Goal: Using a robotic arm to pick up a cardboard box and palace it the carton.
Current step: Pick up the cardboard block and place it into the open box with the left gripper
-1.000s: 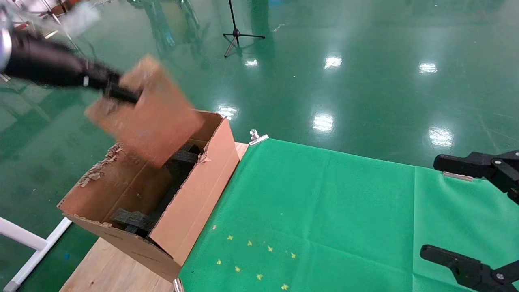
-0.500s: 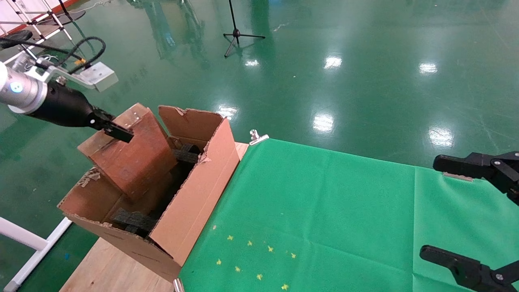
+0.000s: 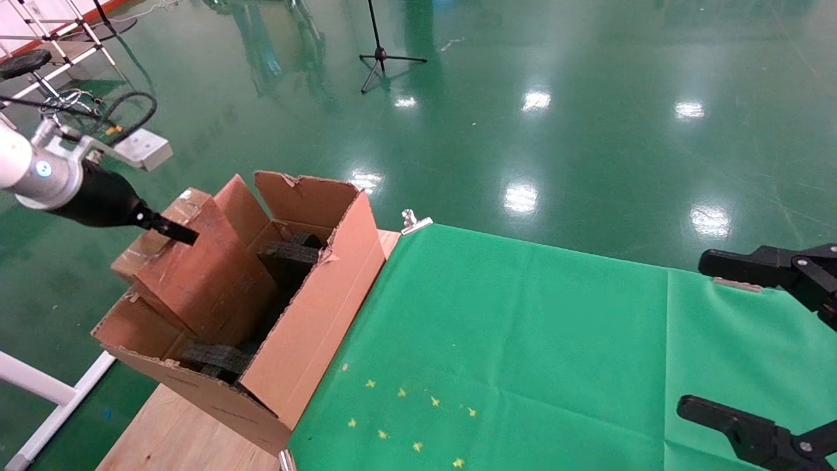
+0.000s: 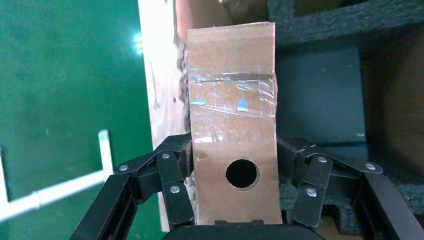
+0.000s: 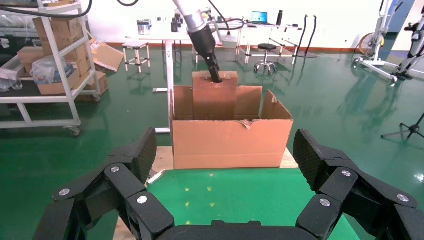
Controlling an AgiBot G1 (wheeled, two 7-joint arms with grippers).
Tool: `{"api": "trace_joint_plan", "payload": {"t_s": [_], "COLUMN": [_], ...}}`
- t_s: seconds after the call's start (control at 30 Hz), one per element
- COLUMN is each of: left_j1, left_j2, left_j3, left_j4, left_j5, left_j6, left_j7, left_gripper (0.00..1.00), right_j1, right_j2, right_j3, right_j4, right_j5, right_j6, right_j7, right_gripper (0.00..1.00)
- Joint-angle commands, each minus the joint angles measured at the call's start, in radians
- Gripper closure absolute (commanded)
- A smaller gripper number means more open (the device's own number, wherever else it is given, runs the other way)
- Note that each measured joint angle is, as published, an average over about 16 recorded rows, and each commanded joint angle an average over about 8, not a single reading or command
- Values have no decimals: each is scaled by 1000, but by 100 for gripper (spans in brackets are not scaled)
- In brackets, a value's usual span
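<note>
- Since half a second ago, the cardboard box (image 3: 196,275) has been lowered further into the carton (image 3: 314,307); a second ago it was carried, tilted, above the opening.
- More of its lower part is now hidden behind the carton's ragged near wall, so the placing step is judged to be well advanced, with release not yet done.
- The box is clamped by the left gripper (image 4: 235,190), whose black linked fingers (image 4: 172,175) are pressed against its two broad sides.
- The box is seen leaning, its top end projecting above the carton rim, towards the far left side of the carton.
- Black foam pieces (image 3: 288,258) are seen inside the carton, just beside the box; whether the box rests on the bottom cannot be told.
- The box is shown as a small brown block with glossy clear tape (image 4: 235,95) across one narrow face and a round hole (image 4: 242,173) in that same face, near the gripper.
- The right gripper (image 5: 225,185) is held spread and empty over the green cloth (image 3: 523,340), well apart from the carton.
</note>
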Motion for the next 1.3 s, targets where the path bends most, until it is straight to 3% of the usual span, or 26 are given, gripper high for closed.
{"api": "trace_joint_plan", "payload": {"t_s": [0.03, 0.47, 1.3], "left_j1": [7, 44, 215], "left_j2": [8, 56, 130], "left_j3": [2, 5, -2], "left_j4": [32, 118, 198], "left_j5": [6, 12, 2], "left_j6": [-24, -120, -244], "left_j7": [-16, -21, -47], "left_gripper": [100, 100, 100], "right_j1": [0, 0, 0], "right_j2": [0, 0, 0], "right_j3": [0, 0, 0], "right_j4": [0, 0, 0], "right_j5": [0, 0, 0], "right_j6": [0, 0, 0], "right_j7": [0, 0, 0], "right_gripper": [0, 0, 0]}}
